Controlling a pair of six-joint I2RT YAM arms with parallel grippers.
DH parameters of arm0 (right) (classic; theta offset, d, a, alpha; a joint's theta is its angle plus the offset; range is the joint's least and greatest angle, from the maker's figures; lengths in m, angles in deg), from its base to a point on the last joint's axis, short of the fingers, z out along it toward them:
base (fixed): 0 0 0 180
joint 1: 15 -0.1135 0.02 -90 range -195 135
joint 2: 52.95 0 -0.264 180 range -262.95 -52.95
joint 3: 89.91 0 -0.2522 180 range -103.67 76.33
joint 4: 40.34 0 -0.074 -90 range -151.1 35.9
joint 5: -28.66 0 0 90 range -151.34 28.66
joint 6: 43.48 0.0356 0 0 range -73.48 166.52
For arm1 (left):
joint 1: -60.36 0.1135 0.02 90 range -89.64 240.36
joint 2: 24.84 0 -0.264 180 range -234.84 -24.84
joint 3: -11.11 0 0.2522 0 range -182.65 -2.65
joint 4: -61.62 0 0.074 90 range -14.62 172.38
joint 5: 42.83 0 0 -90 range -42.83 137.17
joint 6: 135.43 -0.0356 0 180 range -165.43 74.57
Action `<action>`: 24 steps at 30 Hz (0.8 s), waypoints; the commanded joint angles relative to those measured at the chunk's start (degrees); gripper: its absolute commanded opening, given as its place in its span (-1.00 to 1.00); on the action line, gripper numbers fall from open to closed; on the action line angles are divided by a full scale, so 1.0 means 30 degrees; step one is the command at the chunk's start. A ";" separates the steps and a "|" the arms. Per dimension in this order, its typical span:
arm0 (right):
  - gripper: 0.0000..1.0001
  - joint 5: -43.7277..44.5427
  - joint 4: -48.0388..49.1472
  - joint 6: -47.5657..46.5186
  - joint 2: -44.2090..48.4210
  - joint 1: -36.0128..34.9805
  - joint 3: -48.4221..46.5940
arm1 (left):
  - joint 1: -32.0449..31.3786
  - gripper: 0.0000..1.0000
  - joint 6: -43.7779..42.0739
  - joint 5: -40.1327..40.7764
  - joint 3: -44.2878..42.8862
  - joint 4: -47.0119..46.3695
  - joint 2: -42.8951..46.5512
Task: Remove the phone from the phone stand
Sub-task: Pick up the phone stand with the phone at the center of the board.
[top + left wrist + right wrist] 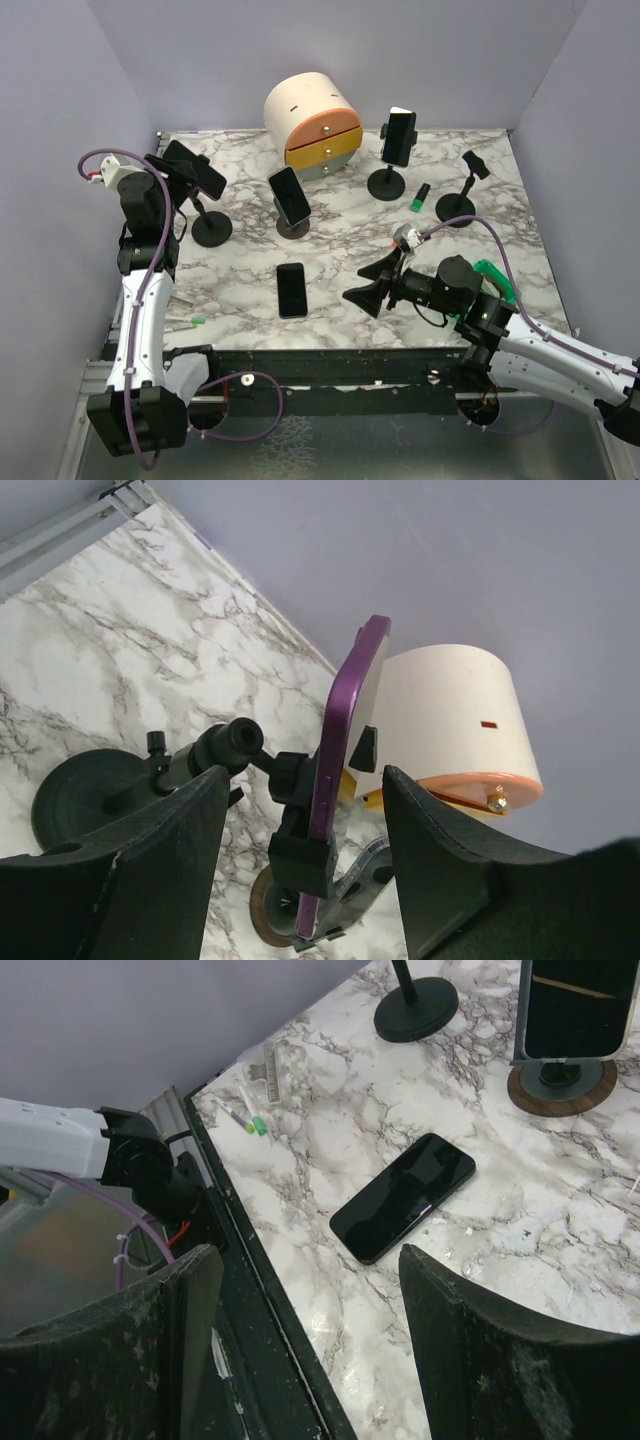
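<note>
A purple-edged phone [345, 730] sits edge-on in the black clamp [300, 840] of the left phone stand [211, 228]. It also shows in the top view [198, 170]. My left gripper [305, 780] is open, with one finger on each side of the phone and a gap on both sides. In the top view it [180, 172] is at the phone's left end. My right gripper [368, 285] is open and empty, high over the front of the table. In its own view the table's front edge is on the left.
A black phone [291, 289] lies flat at front centre. Two more stands hold phones, at the middle [290, 200] and at the back [398, 137]. An empty stand [457, 205] is at the right, with a green marker [421, 197] nearby. A cream drawer cabinet [313, 125] stands at the back.
</note>
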 commanded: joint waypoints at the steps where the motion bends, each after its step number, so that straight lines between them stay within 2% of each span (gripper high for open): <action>1: 0.53 -0.0132 -0.0286 -0.0334 0.0003 -0.0139 -0.0477 | 0.0440 0.24 0.0934 -0.1238 0.0600 -0.2101 0.0134; 10: 0.53 0.0002 -0.0444 -0.0376 0.0045 -0.0143 -0.0366 | 0.0840 0.05 0.2317 -0.2345 0.1936 -0.3843 0.0113; 12: 0.53 -0.0009 -0.0453 -0.0361 0.0003 -0.0143 -0.0384 | 0.0844 0.10 0.2381 -0.2753 0.2058 -0.3821 0.0199; 17: 0.53 -0.0070 -0.0471 -0.0378 -0.0049 -0.0143 -0.0420 | 0.0832 0.39 0.2432 -0.3273 0.2222 -0.2804 0.0871; 21: 0.53 -0.0125 -0.0437 -0.0367 -0.0155 -0.0139 -0.0420 | 0.0826 0.40 0.2523 -0.3667 0.2610 -0.2317 0.1219; 24: 0.53 -0.0117 -0.0480 -0.0334 -0.0113 -0.0143 -0.0413 | 0.0836 0.29 0.2481 -0.3608 0.2711 -0.2311 0.1270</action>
